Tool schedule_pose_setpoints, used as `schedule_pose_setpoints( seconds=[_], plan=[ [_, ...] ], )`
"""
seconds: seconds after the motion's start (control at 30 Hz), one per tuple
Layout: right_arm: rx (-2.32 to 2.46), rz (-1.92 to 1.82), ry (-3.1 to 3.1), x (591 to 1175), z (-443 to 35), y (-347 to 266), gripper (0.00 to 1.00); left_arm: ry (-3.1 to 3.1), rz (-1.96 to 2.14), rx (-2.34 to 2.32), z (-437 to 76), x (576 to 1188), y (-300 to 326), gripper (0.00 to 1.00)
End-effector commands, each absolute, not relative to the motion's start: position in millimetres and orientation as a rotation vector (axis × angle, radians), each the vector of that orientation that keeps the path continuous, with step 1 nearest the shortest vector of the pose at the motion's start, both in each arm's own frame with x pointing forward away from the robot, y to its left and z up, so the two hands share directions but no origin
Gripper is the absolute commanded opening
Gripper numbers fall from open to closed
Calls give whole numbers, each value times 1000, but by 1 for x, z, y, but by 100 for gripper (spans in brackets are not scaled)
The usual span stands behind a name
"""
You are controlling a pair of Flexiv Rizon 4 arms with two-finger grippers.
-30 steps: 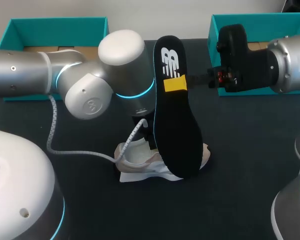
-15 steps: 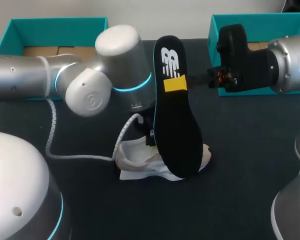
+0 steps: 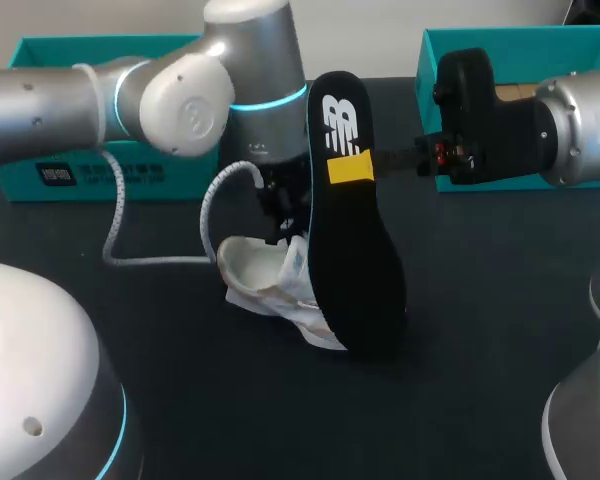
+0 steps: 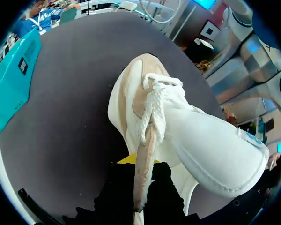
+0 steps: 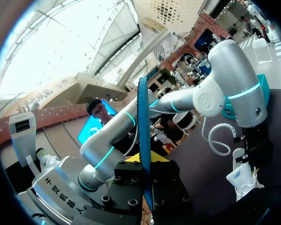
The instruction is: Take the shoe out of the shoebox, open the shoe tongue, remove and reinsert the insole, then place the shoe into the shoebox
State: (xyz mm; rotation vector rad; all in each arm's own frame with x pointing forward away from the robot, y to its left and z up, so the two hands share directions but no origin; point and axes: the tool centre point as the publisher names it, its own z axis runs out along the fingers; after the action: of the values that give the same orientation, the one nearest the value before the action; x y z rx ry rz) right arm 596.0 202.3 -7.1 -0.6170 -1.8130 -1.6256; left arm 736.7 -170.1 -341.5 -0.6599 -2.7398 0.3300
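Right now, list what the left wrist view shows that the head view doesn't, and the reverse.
Left wrist only: the beige strip of the upper pinched between the left jaws, beside the thick white laces. Head only: the flat black insole held upright in the right jaws, and the left-hand teal cardboard shoebox. Both: the white-and-beige fabric shoe, the right-hand teal cardboard shoebox and the dark table.

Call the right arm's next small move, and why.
Probably lower the right gripper so the insole slides lower end first into the shoe: the insole is out, held upright beside the shoe, while the left gripper pinches the upper.
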Motion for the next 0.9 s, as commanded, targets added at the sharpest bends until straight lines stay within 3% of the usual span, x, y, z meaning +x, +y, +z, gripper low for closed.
schedule_pose_setpoints(
  seconds=[0.03, 0.23, 0.9],
  plan=[
    [-618, -1623, -1813, 597, -8, 205, 0, -2472, 60, -1317, -319, 736, -170, 0],
    [-618, -1623, -1813, 597, -8, 205, 0, -2424, -203, -1671, -313, 737, -167, 0],
    [-618, -1623, -1813, 597, -8, 205, 0, -2424, -203, -1671, -313, 737, -167, 0]
  ],
)
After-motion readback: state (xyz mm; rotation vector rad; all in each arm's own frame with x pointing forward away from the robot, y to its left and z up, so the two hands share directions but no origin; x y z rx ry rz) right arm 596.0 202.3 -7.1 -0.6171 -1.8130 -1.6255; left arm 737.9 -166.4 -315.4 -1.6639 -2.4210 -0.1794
